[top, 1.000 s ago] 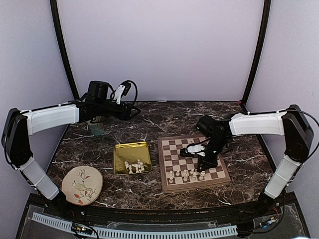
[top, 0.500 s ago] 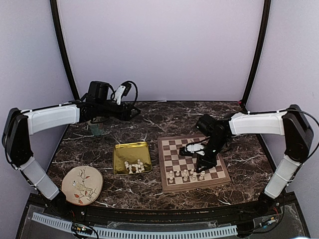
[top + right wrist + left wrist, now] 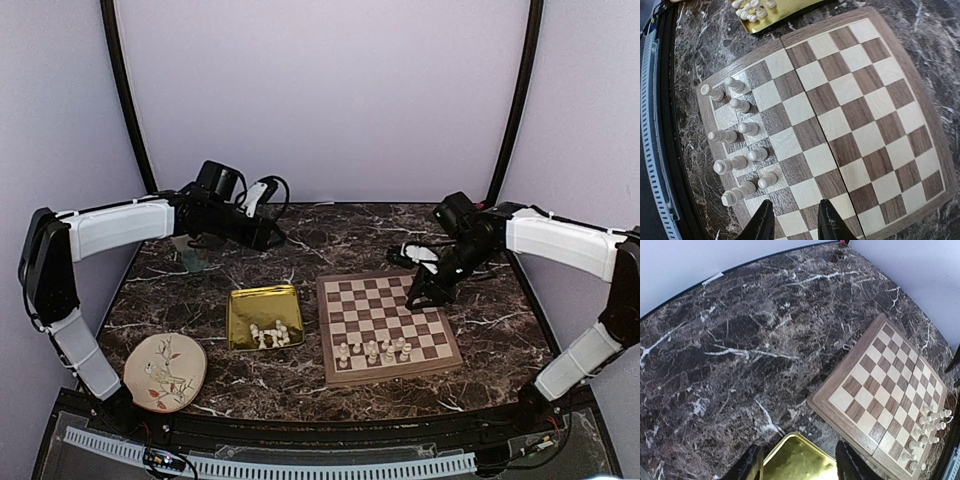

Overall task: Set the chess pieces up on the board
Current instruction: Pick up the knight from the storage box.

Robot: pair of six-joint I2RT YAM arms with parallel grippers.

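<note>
The wooden checkered board [image 3: 385, 300] lies right of centre. Several cream chess pieces [image 3: 372, 350] stand in its two near rows; the right wrist view has them at the board's left edge [image 3: 740, 132]. More chess pieces [image 3: 270, 335] lie loose in the gold tray [image 3: 262, 305]. My right gripper [image 3: 415, 298] hovers above the board's far right part, open and empty [image 3: 792, 222]. Behind the tray, my left gripper [image 3: 275, 235] is raised. Its open, empty fingers frame the tray's corner [image 3: 800, 462], with the board [image 3: 880, 390] to the right.
A round cream plate with a bird drawing [image 3: 165, 372] lies at the near left. A small greenish cup [image 3: 193, 258] stands under the left arm at the far left. Purple walls close in the dark marble table on three sides.
My right gripper opened, rose from the pieces in the near rows and drew back to the far right of the board. The left gripper moved down, its jaws somewhat narrower.
</note>
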